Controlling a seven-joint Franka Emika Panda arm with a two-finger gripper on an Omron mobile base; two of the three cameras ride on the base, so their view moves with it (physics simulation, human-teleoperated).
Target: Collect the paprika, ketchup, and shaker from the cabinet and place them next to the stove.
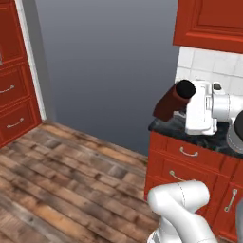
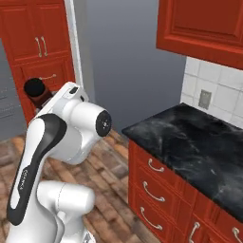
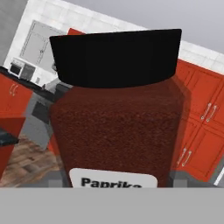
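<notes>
The paprika [image 1: 172,101] is a squat dark-red jar with a black lid, tilted on its side in the air off the left end of the black counter [image 1: 167,126]. My gripper [image 1: 180,109] is shut on it. The jar [image 2: 42,97] pokes out to the left of my white hand, in front of the tall red cupboards. Close up, the jar [image 3: 116,127] shows its "Paprika" label at the bottom. The red wall cabinet [image 2: 199,26] hangs above the counter with its door closed. Ketchup and shaker are out of view.
Red drawers with silver handles [image 2: 154,192] run under the black counter [image 2: 190,142]. Tall red cupboards [image 1: 12,90] stand at the left across a wooden floor [image 1: 71,175]. White tiles with an outlet [image 2: 205,98] back the counter. A grey wall lies behind.
</notes>
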